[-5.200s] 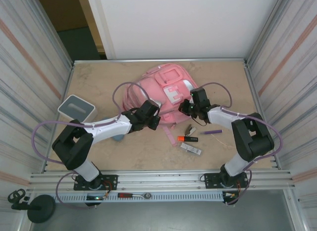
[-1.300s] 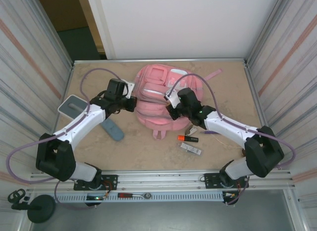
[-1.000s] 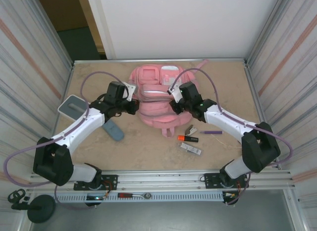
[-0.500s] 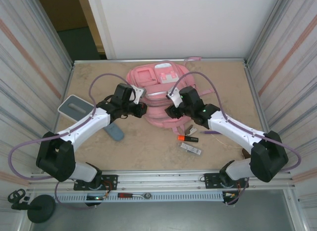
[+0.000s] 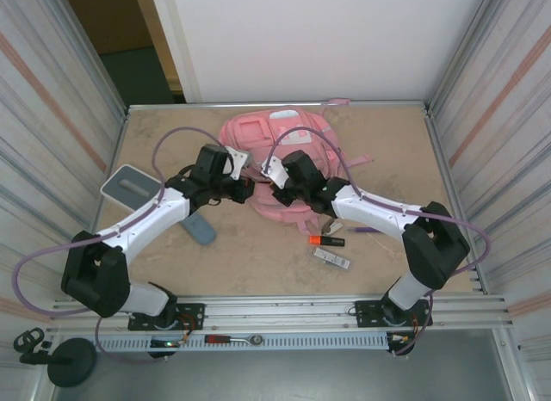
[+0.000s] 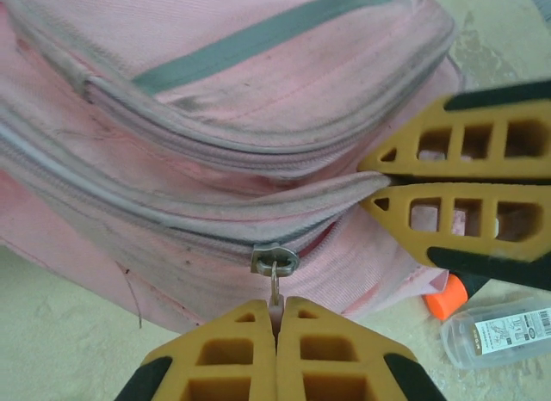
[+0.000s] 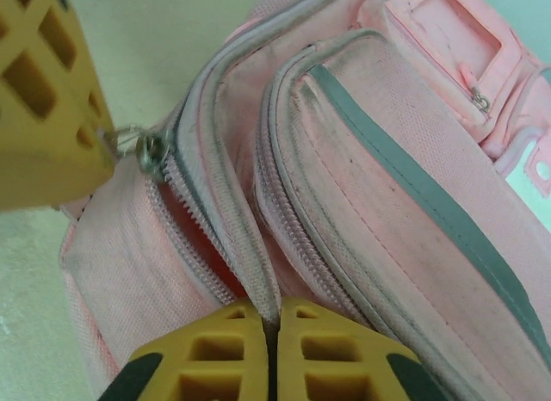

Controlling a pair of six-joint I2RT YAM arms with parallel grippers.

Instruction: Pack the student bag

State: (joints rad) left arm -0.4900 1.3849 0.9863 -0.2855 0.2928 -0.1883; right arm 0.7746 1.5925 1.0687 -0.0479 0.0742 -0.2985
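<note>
The bag [image 5: 297, 130] lies front up at the far middle of the table [image 5: 258, 255], between my two arms. My left gripper [image 6: 277, 313] is clamped on the zip pull [image 6: 275, 280]. My right gripper [image 7: 271, 317] is pinched tight on the fabric lip [image 7: 245, 263] of the opening. I judge the bag soft and floppy (probably light too), so it will bunch rather than resist. The best holds are the pull, with the seam edge as a counter-grip.

Matt woven cloth student bag [image 6: 215, 40].
</note>
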